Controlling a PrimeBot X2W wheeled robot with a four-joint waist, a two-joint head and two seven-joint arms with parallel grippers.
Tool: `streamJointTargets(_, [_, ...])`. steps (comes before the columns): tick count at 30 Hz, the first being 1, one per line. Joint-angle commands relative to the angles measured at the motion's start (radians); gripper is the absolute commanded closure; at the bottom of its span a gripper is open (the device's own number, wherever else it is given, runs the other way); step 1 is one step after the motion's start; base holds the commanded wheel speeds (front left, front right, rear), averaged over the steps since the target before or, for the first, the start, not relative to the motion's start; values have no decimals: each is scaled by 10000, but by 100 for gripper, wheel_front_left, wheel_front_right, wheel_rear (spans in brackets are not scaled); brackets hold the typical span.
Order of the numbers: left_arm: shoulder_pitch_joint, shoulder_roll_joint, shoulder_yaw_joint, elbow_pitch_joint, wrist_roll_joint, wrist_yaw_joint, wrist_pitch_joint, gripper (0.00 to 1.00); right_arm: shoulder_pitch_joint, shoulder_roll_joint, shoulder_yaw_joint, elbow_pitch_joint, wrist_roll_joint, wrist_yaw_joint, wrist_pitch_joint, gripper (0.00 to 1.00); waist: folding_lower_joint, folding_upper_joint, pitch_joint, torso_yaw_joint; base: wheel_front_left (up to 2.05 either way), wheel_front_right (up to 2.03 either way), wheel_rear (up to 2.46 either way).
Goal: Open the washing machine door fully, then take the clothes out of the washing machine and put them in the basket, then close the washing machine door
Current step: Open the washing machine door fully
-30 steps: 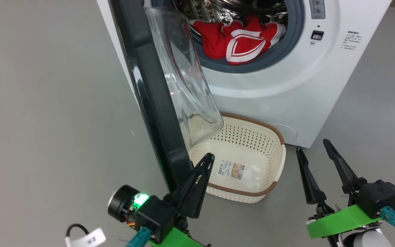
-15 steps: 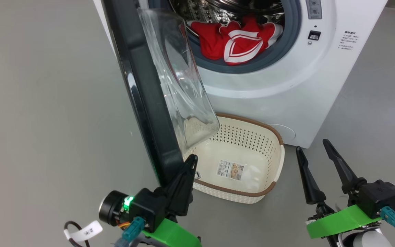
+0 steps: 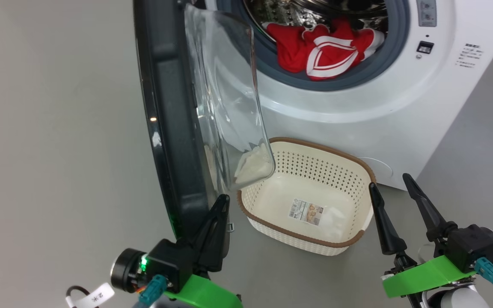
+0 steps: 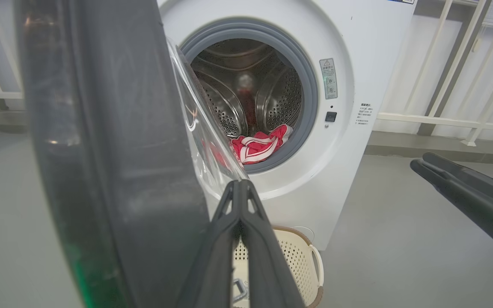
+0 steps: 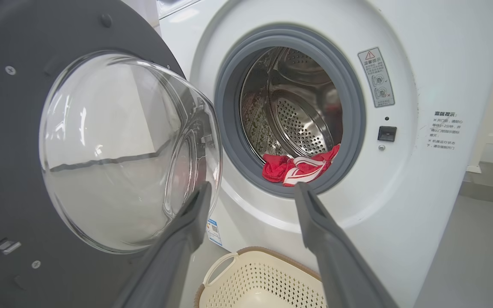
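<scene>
You are in the first step, and it is not finished. The washing machine door (image 3: 165,128) stands out from the washing machine (image 3: 357,111), roughly edge-on in the head view. The mouth is well uncovered, but I judge the door has more swing left before it counts as fully open. Your left end effector (image 3: 222,203) has its fingers pressed together and holds nothing. It sits at the inner side of the door's lower rim, touching or just beside it; I cannot tell which. Your right end effector (image 3: 390,182) is spread wide and empty, hovering near the basket's right end.

Nothing has been unloaded. The clothes (image 3: 328,53) lie in one bunched heap at the front lip of the steel drum (image 5: 298,119), spilling onto the grey rubber ring (image 3: 340,79). The basket (image 3: 315,164) sits on the floor right before the machine, holding only its paper label (image 3: 306,211). Left for you are the rest of the swing, the transfer and closing the door.

The door has a wide, glossy black rim. Its clear glass bowl (image 3: 225,107) bulges towards the machine and, from the head, overlaps the basket's left end.
</scene>
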Motion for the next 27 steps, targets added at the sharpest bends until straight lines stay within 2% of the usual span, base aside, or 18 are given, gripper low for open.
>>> streamJointTargets(1, [-56, 216, 524, -223, -80, 199, 61, 100, -80, 22, 266, -272, 32, 60, -64, 0, 0, 0, 24, 164, 0, 0, 0])
streamJointTargets(16, [415, 698, 1414, -371, -318, 783, -100, 100, -57, 22, 295, -265, 26, 60, -64, 0, 0, 0, 15, 754, 0, 0, 0])
streamJointTargets(27, [481, 956, 2130, -67, -435, 1094, -1007, 100, -67, 22, 328, -270, -90, 60, -32, 0, 0, 0, 100, 850, 0, 0, 0])
